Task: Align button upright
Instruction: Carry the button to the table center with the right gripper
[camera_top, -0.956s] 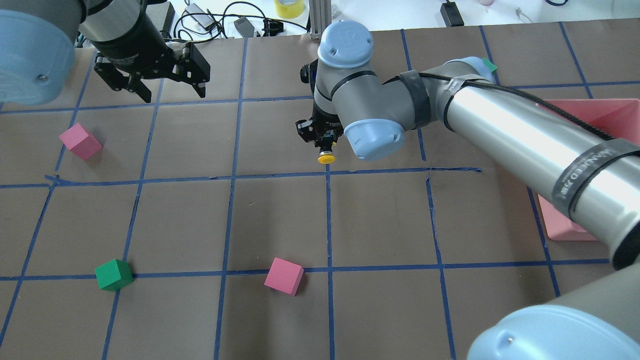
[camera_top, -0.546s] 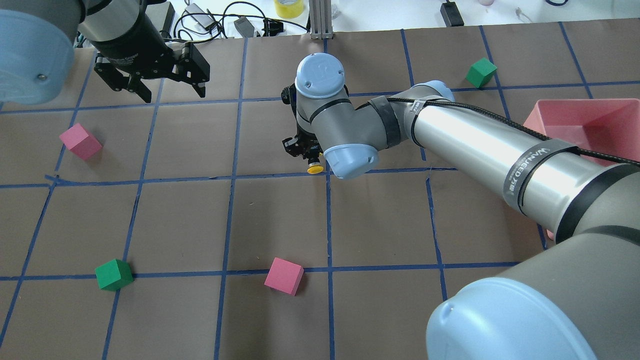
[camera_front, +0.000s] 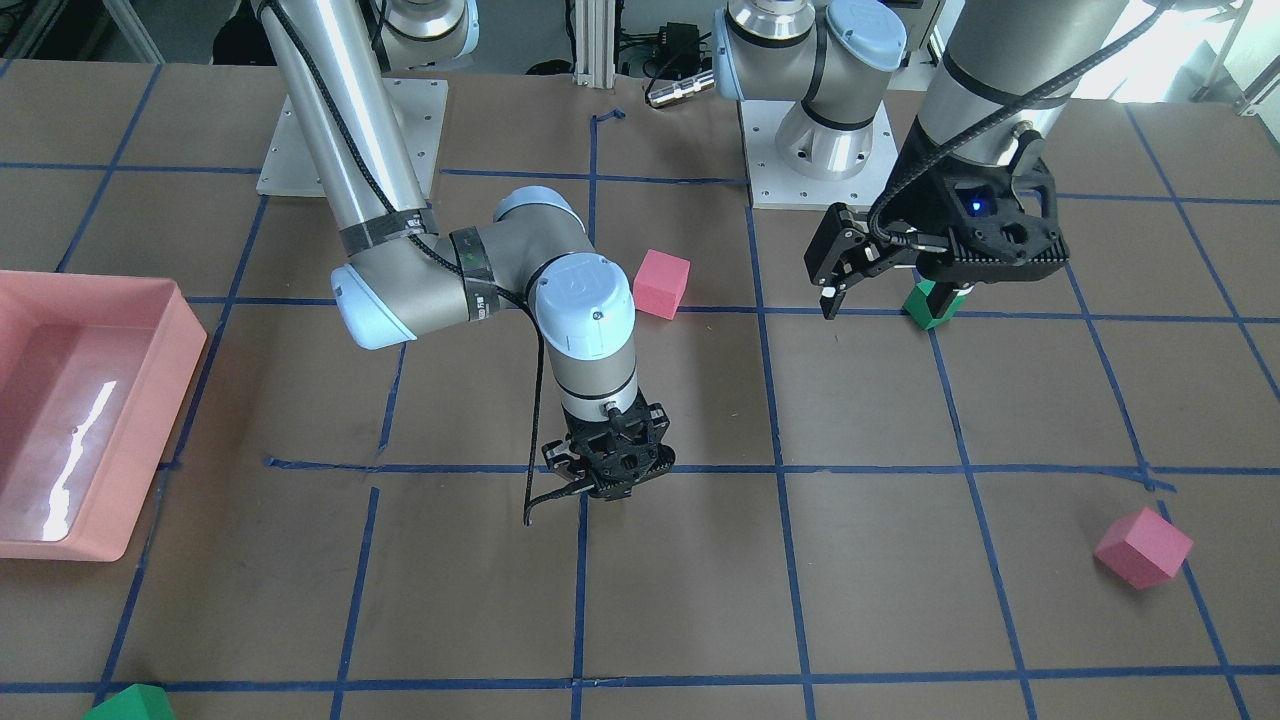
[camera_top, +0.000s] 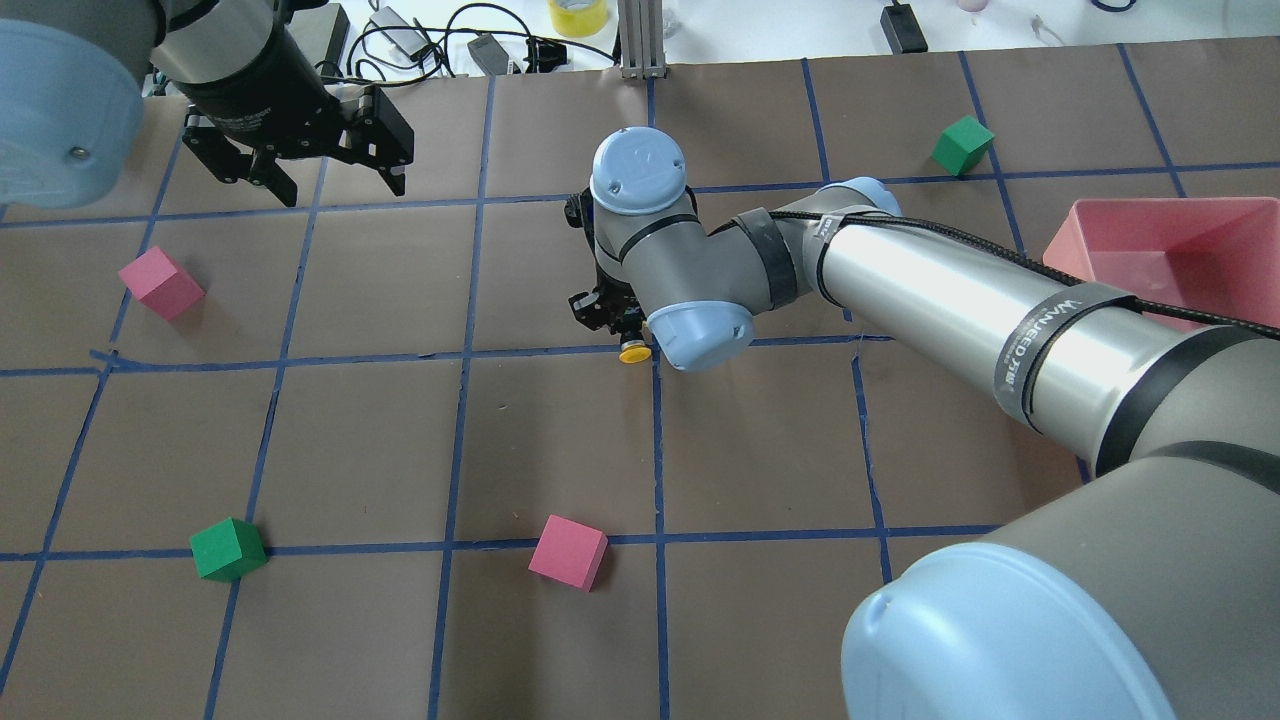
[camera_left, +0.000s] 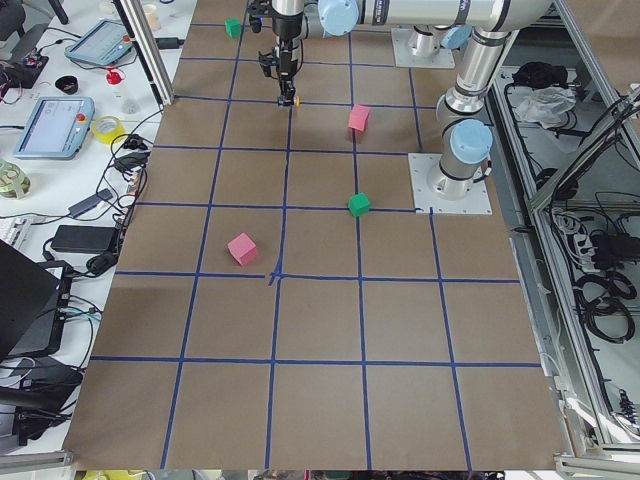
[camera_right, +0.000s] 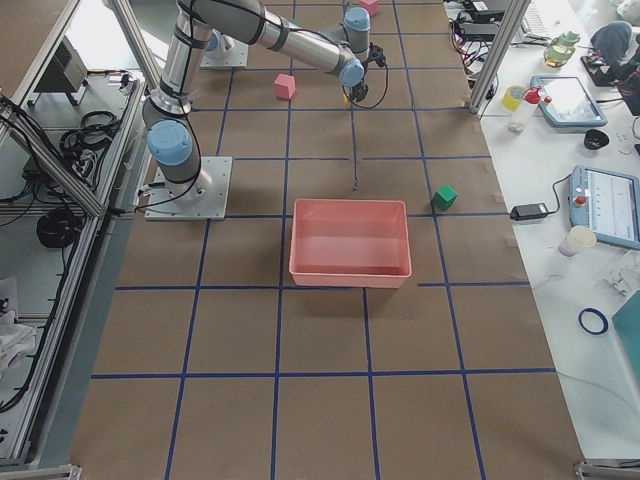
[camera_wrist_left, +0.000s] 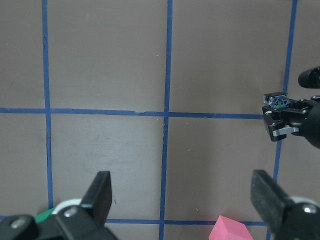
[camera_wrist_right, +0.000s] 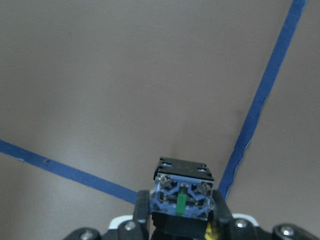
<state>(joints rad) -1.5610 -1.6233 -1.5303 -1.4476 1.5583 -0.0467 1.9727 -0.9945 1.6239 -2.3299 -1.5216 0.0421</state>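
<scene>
Tape lines cross right beneath the right tool (camera_front: 603, 487) in the front-facing view. It hangs low over the middle of the counter (camera_front: 900, 560), fingers down, and hides what it carries.

From overhead, the button (camera_top: 631, 351) shows its yellow cap poking out sideways from that tool, just beside the crossing, so its axis seems to lie roughly level rather than vertical. The left tool (camera_top: 345, 190) is spread wide and empty, well apart toward the far edge.

The left wrist view shows the pinch: the black body is clamped and the silvery base faces away from the cap.

The right wrist view looks straight at that base, sitting squarely between the jaws.

To do this well, I judge the wrist should tip until the base faces the counter flat, settle it gently, then let go without dragging the cap.
</scene>
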